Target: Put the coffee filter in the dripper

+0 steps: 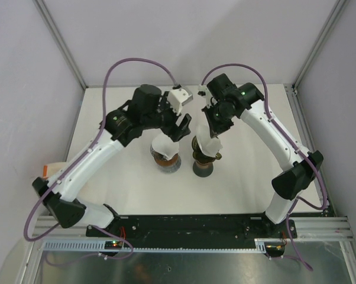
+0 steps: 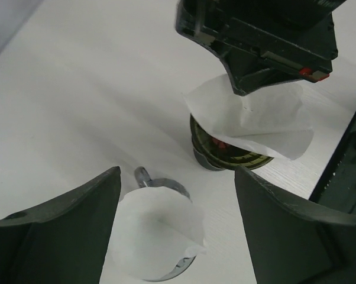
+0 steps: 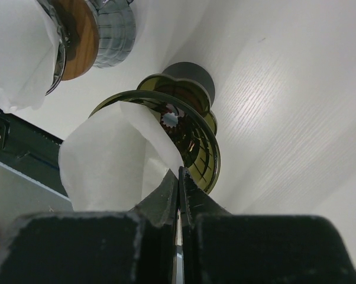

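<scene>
A white paper coffee filter (image 3: 107,160) stands tilted in the mouth of a dark green see-through dripper (image 3: 193,127), one side sticking out over the rim. My right gripper (image 3: 179,174) is shut on that filter's edge just above the dripper (image 1: 203,164). The left wrist view shows the same filter (image 2: 255,118) under the right gripper (image 2: 244,89). My left gripper (image 2: 178,177) is open above a steel dripper (image 2: 166,189) holding another white filter (image 2: 154,231), which lies below the fingers untouched.
The steel dripper (image 1: 165,161) has a wooden collar (image 3: 77,35) and stands just left of the green one, a few centimetres apart. The two grippers (image 1: 179,127) (image 1: 215,133) hang close together over them. Grey walls enclose the white table (image 1: 249,189).
</scene>
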Robot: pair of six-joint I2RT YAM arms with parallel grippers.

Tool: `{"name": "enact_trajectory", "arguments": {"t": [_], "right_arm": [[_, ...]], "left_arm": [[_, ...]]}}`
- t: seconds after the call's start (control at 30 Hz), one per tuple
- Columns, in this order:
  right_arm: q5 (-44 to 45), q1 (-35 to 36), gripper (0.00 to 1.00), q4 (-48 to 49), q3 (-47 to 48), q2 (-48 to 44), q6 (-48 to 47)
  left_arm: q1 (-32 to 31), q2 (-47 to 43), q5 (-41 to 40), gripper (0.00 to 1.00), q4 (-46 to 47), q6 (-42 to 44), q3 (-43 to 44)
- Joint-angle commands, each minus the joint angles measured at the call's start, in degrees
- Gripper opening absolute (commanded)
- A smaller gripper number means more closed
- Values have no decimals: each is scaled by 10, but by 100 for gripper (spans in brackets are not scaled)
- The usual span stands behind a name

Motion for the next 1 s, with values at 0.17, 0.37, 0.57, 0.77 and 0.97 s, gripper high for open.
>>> {"name": "enact_trajectory", "arguments": {"t": [0.17,0.37,0.57,0.77,0.97], "right_arm": [[7,-4,0,3,-10,-3,3],[2,-8,0,16,-24,-2,5],[4,-9,0,20,-24,-3,7],[3,-9,4,26,-26,-13,8],[-1,-12,15,31,-35,-22,6]], "left_arm": [[-39,50,133,69,17,-8,39],[-41,75,127,70,25,-37,49],[-41,88,102,66,39,-32,17],[-41,106,26,51,57,-16,4],[-41,104,15,48,64,-9,-10]]}}
